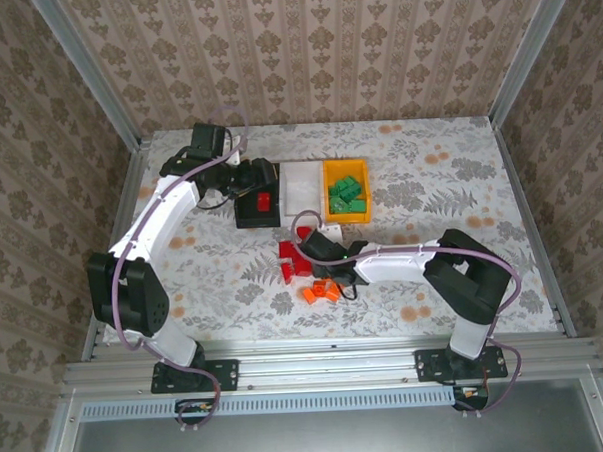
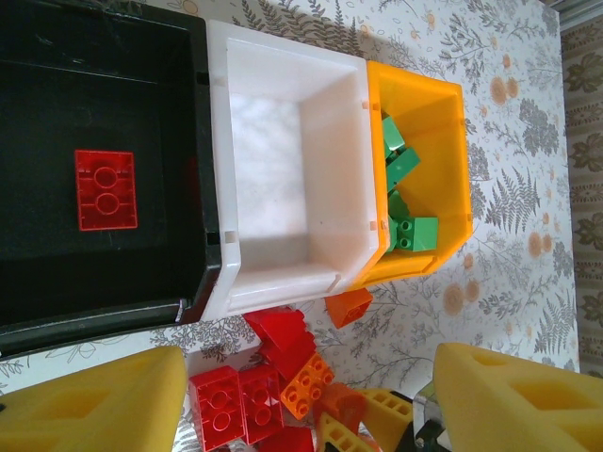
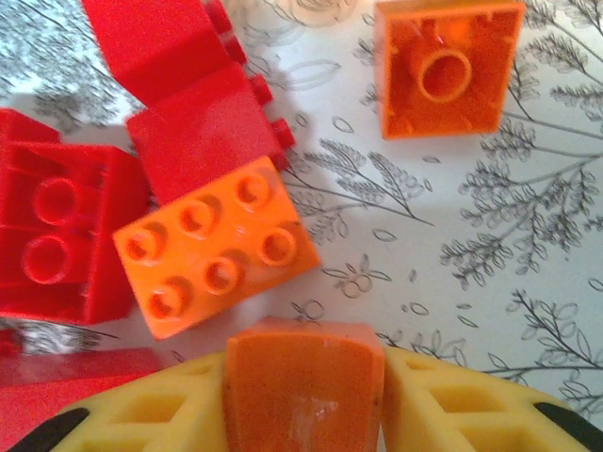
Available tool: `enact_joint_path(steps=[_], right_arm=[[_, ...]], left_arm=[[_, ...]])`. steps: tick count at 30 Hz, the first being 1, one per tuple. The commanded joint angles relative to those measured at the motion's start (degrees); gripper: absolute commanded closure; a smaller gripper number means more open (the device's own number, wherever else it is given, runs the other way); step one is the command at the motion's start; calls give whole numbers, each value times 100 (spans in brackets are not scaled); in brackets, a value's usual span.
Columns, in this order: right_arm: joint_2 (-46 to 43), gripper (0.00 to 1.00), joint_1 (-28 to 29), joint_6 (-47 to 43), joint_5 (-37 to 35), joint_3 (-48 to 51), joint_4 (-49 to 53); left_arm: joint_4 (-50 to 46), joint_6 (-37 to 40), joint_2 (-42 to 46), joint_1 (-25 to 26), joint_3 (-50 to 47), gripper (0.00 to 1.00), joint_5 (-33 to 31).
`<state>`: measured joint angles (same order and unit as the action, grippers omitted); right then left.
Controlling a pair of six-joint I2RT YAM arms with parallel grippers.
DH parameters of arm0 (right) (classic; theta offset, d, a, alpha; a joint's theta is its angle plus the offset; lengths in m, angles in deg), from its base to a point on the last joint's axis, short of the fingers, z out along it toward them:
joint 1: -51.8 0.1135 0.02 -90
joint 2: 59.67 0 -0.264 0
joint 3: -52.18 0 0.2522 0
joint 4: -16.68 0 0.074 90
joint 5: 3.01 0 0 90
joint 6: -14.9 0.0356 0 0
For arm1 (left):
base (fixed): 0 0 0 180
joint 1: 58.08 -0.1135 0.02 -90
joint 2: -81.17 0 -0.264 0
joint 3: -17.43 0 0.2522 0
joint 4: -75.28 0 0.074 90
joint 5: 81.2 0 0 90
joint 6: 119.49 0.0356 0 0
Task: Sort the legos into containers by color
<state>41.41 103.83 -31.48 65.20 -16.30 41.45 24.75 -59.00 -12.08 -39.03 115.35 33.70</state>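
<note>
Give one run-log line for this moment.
left end effector open, by black bin | right end effector closing on orange brick

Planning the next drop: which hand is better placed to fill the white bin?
The right hand: it is closing on an orange brick, ready for the empty white bin. The left hand is open, empty.

Both arms are built from rounded white links joined by black joint housings. In the top view the left arm is seen at nine o'clock and the right arm at four o'clock. A lilac cable is routed along each. Black base plates are bolted down at six o'clock. The fingers are yellow and blocky, with moulded recesses.
</note>
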Motion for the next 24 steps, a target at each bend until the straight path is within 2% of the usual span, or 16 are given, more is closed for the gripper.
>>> enact_joint_path(steps=[1,5,9,13,17,19,24], right_arm=[[-15,59,23,-103,-184,69,270],[102,59,14,-175,-161,-30,265],[-27,64,17,-245,-257,-51,228],[-465,65,-25,-547,-513,-249,337],[-652,65,-330,-1082,-569,-822,397],[-423,65,-564,-1358,-507,-1256,413],[830,64,-1072,-1898,-226,-2754,671]], left_arm=[[5,122,167,20,57,28,71],[-5,128,167,18,57,28,67],[-5,126,167,11,66,28,58],[0,113,158,-12,58,28,67],[65,37,144,-38,-9,28,32],[77,-15,132,-74,-29,28,-1],[258,-233,140,-314,-180,27,70]])
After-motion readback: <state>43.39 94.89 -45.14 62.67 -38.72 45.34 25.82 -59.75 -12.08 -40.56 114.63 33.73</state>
